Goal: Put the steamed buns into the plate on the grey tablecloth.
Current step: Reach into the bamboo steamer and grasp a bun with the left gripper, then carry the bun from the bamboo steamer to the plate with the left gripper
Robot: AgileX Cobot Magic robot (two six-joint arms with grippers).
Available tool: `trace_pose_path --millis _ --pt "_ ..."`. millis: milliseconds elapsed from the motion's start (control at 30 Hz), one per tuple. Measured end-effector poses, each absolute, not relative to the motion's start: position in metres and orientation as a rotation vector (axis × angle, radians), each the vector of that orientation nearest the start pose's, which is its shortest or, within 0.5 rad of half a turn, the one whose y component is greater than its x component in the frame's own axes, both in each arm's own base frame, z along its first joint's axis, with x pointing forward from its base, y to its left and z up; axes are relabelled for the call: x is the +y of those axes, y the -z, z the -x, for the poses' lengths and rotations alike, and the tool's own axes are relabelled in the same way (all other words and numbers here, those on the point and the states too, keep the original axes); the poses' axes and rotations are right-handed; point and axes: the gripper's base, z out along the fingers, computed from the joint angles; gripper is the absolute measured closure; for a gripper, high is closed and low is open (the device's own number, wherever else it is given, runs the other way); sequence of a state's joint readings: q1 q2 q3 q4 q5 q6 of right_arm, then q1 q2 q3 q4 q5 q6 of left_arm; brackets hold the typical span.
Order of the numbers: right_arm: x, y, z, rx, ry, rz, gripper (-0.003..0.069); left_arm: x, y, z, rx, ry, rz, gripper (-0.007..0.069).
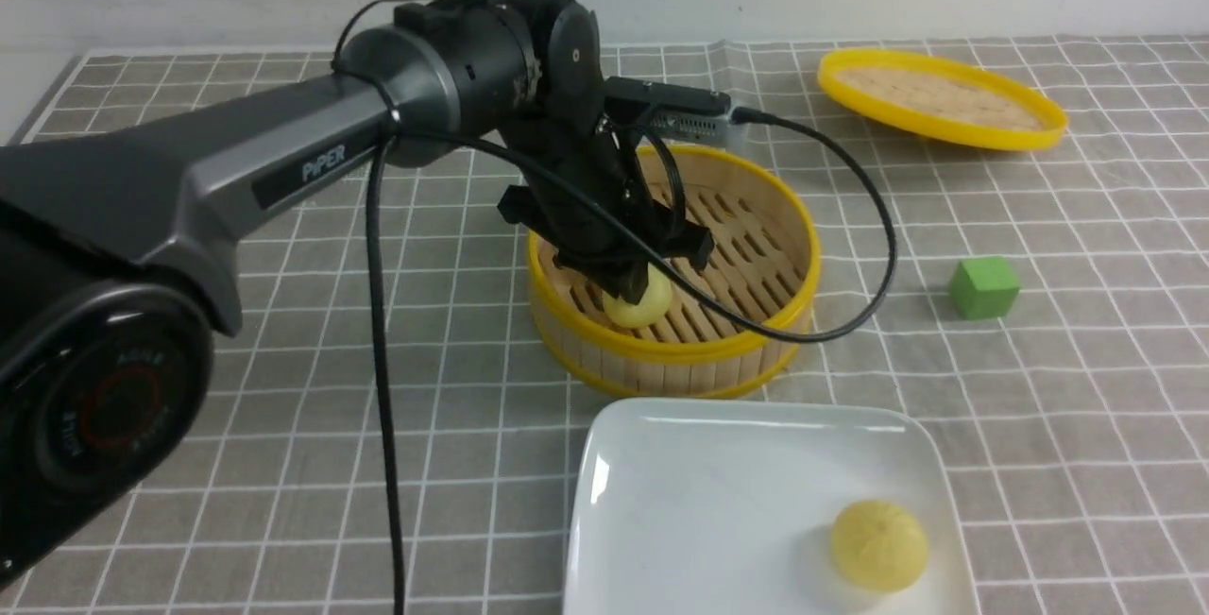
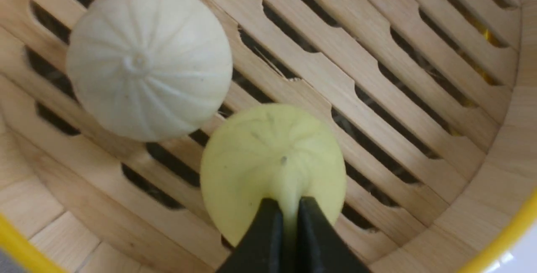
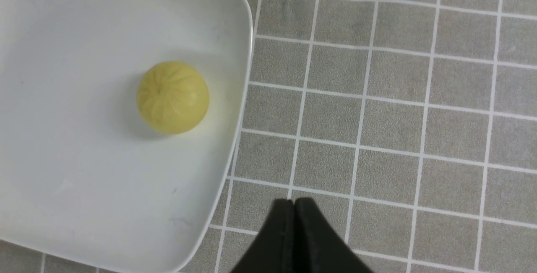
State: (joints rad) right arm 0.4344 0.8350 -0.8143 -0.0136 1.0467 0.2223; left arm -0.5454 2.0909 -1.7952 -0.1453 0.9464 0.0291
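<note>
While the left gripper (image 2: 289, 218) is down inside the steamer basket (image 1: 756, 350), its jaws are clamped on the pale yellow bun (image 2: 272, 159). The tips are nearly together, with a ridge of the bun's side squeezed up between them.

- Held bun: near-left part of the basket floor, close to the wall. Cannot tell whether it has left the slats.
- Off-white bun (image 2: 147, 59): on the slats just beside the held one. Touching or a hair apart, unclear.
- Second yellow bun (image 1: 878, 544): already on the plate (image 1: 708, 502), about midway along its right side.
- Right gripper (image 3: 295, 206): jaws together on nothing, over the grey tablecloth (image 1: 1086, 407) just off the plate's right edge.
- Lid (image 1: 940, 95) at the far right of the cloth; green cube (image 1: 984, 287) right of the basket. Neither is in play.

Handling, as judged:
- The bun gives freely under the tips, so it is soft and probably light.
- A pinch on a fold this narrow may tear or slip free on the lift. A wider hold across the dome's flanks, low toward the base, looks safer.
- The surface appears matte and pleated, so not slippery.
- The basket wall is tall, so the bun needs a straight rise before it travels to the plate's open left half.

Tally: one bun plated, one in the jaws, one waiting.
</note>
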Motion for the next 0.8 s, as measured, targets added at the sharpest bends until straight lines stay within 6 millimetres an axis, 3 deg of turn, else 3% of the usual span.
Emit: trace_pose_path --millis 133,233,300,367,400,433,500,533,567,600,667,800 --pt "0.058 -0.322 -0.127 2.546 -0.238 0.275 0.0655 -0.237 -0.288 -0.369 2.610 0.361 -0.685 0.0606" --pt "0.058 -0.322 -0.127 2.546 -0.238 0.275 0.0654 -0.221 -0.341 -0.337 2.598 0.405 -0.688 0.0606" --pt "0.058 -0.322 -0.127 2.546 -0.238 0.275 0.0652 -0.214 -0.361 -0.317 2.614 0.438 -0.702 0.0606" --pt "0.058 -0.322 -0.127 2.546 -0.238 0.275 0.0651 -0.213 -0.367 -0.307 2.615 0.454 -0.719 0.0606" --pt "0.058 -0.322 -0.126 2.546 -0.239 0.275 0.0649 -0.218 -0.363 -0.293 2.639 0.477 -0.759 0.0604" --pt "0.058 -0.322 -0.126 2.546 -0.239 0.275 0.0648 -0.218 -0.362 -0.293 2.644 0.477 -0.760 0.0604" --pt "0.058 -0.322 -0.126 2.546 -0.239 0.275 0.0645 -0.235 -0.332 -0.273 2.740 0.475 -0.854 0.0602" --pt "0.058 -0.322 -0.126 2.546 -0.239 0.275 0.0645 -0.236 -0.330 -0.271 2.747 0.473 -0.861 0.0602" --pt "0.058 -0.322 -0.127 2.545 -0.240 0.273 0.0643 -0.247 -0.307 -0.261 2.804 0.456 -0.905 0.0600" --pt "0.058 -0.322 -0.127 2.544 -0.240 0.273 0.0642 -0.250 -0.300 -0.259 2.817 0.452 -0.912 0.0599" --pt "0.058 -0.322 -0.127 2.542 -0.241 0.271 0.0640 -0.265 -0.265 -0.246 2.869 0.437 -0.887 0.0585" --pt "0.058 -0.322 -0.127 2.540 -0.242 0.271 0.0640 -0.281 -0.232 -0.243 2.875 0.419 -0.776 0.0508"
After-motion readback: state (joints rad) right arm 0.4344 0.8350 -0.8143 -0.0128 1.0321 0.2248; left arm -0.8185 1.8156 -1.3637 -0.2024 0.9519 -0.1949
